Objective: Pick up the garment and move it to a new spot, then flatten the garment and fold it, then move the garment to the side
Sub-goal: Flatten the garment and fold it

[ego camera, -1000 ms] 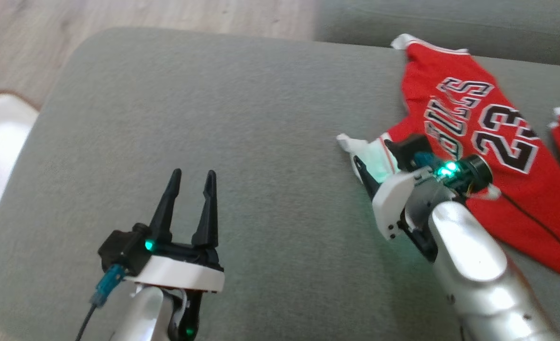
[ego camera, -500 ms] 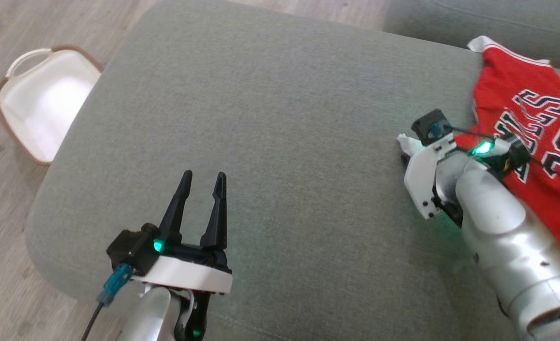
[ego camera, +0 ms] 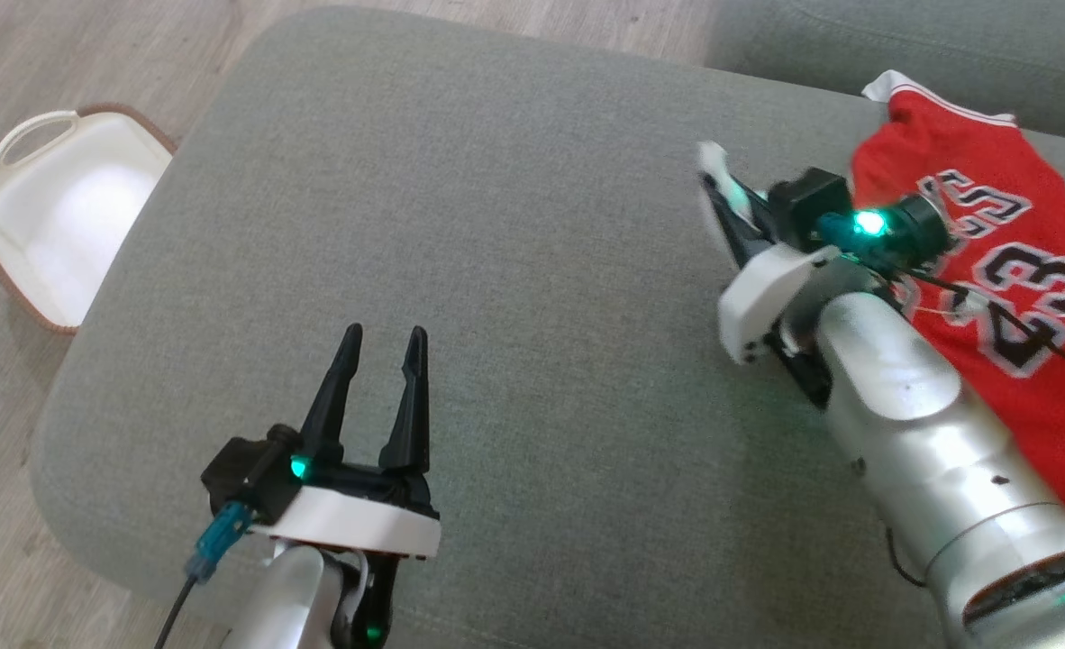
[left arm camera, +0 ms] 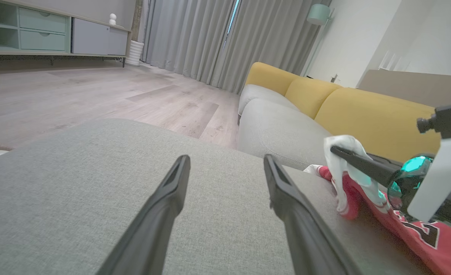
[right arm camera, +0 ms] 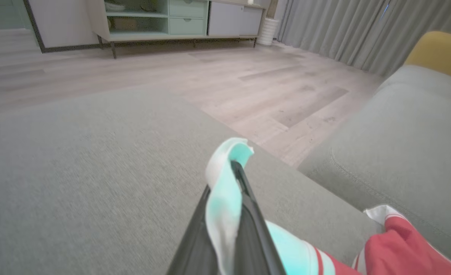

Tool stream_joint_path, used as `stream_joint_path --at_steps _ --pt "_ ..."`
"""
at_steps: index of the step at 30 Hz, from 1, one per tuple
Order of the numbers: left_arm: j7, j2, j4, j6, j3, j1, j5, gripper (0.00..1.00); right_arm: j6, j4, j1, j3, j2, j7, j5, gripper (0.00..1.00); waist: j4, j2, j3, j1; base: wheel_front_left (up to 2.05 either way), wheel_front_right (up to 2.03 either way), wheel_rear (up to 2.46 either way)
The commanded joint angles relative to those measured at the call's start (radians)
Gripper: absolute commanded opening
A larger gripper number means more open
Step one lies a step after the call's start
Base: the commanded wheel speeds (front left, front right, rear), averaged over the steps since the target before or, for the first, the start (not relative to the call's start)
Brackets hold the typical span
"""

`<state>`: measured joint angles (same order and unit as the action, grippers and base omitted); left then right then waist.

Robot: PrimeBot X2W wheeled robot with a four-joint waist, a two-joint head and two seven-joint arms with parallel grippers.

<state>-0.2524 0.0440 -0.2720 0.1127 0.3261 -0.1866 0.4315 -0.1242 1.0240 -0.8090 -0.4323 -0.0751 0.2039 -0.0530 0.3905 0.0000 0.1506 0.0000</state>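
the grey cushion (ego camera: 496,270) carries the red jersey (ego camera: 1010,270) on its right part, the long axis running from a white-trimmed corner back to the cushion's right edge. the white basket (ego camera: 64,216), on the floor by the cushion's left end, looks bare inside. the right gripper (ego camera: 717,180), the farther one, pinches that corner above the cushion; the left gripper (ego camera: 379,361) hangs spread over the near left, well apart.

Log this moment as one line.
phase: grasp | right gripper: shut on white trim of jersey | left gripper: open, empty, over cushion | jersey: mostly lying on cushion
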Motion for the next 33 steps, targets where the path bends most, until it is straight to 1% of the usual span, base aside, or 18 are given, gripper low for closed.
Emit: stream_joint_path --at_steps 1,5,9,10,11,12,14,20,22,24,27,30,33 --pt "-0.009 0.006 0.029 -0.004 -0.029 -0.045 -0.005 1.00 -0.007 -0.071 -0.020 -0.082 0.024 0.028 -0.067 0.00 -0.002 0.0000 -0.005 0.0000 0.00 0.00 0.00" --pt "-0.009 0.006 0.026 -0.003 -0.030 -0.046 -0.008 1.00 -0.007 -0.190 0.030 -0.332 0.024 0.050 -0.225 0.00 -0.008 0.0000 -0.010 0.0000 0.00 0.00 0.00" --pt "-0.009 0.006 0.022 -0.001 -0.035 -0.042 -0.013 1.00 -0.007 -0.243 0.068 -0.605 0.024 0.052 -0.358 0.00 -0.011 0.0000 -0.019 0.0000 0.00 0.00 0.00" --pt "-0.009 0.006 0.020 0.000 -0.036 -0.041 -0.015 1.00 -0.007 -0.255 0.073 -0.675 0.018 0.050 -0.396 0.79 -0.012 0.0000 -0.022 0.0000 0.00 0.00 0.00" --pt "-0.009 0.006 0.019 0.000 -0.039 -0.039 -0.018 1.00 -0.007 -0.263 0.075 -0.738 0.008 0.042 -0.435 1.00 -0.013 0.0000 -0.025 0.0000 0.00 0.00 0.00" --pt "-0.009 0.006 0.018 0.000 -0.042 -0.037 -0.021 1.00 -0.007 -0.276 0.070 -0.788 -0.004 0.042 -0.464 1.00 -0.016 0.0000 -0.028 0.0000 0.00 0.00 0.00" --pt "-0.009 0.006 0.016 0.001 -0.049 -0.033 -0.025 1.00 -0.007 -0.298 0.063 -0.830 -0.025 0.043 -0.508 1.00 -0.022 0.0000 -0.035 0.0000 0.00 0.00 0.00" --pt "-0.009 0.006 0.020 0.001 -0.073 -0.023 -0.040 1.00 -0.007 -0.325 0.037 -0.845 -0.068 0.048 -0.584 1.00 -0.058 0.0000 -0.055 0.0000 0.00 0.00 0.00" --pt "-0.009 0.006 0.023 0.002 -0.084 -0.020 -0.045 1.00 -0.007 -0.310 0.022 -0.817 -0.094 0.051 -0.612 1.00 -0.078 0.0000 -0.065 0.0000 0.00 0.00 0.00" --pt "-0.009 0.006 0.029 0.002 -0.098 -0.016 -0.050 1.00 -0.007 -0.291 0.013 -0.766 -0.118 0.054 -0.624 1.00 -0.098 0.0000 -0.075 0.0000 0.00 0.00 0.00" --pt "-0.009 0.006 0.040 0.002 -0.117 -0.010 -0.060 1.00 -0.007 -0.261 0.017 -0.640 -0.157 0.057 -0.613 1.00 -0.131 0.0000 -0.088 0.0000 0.00 0.00 0.00" --pt "-0.009 0.006 0.052 0.004 -0.136 -0.003 -0.069 1.00 -0.007 -0.255 0.057 -0.452 -0.193 0.057 -0.562 1.00 -0.163 0.0000 -0.100 0.0000 0.00 0.00 0.00" --pt "-0.009 0.006 0.062 0.005 -0.150 0.005 -0.074 1.00 -0.007 -0.266 0.140 -0.247 -0.208 0.058 -0.487 1.00 -0.194 0.0000 -0.109 0.0000 0.00 0.00 0.00"
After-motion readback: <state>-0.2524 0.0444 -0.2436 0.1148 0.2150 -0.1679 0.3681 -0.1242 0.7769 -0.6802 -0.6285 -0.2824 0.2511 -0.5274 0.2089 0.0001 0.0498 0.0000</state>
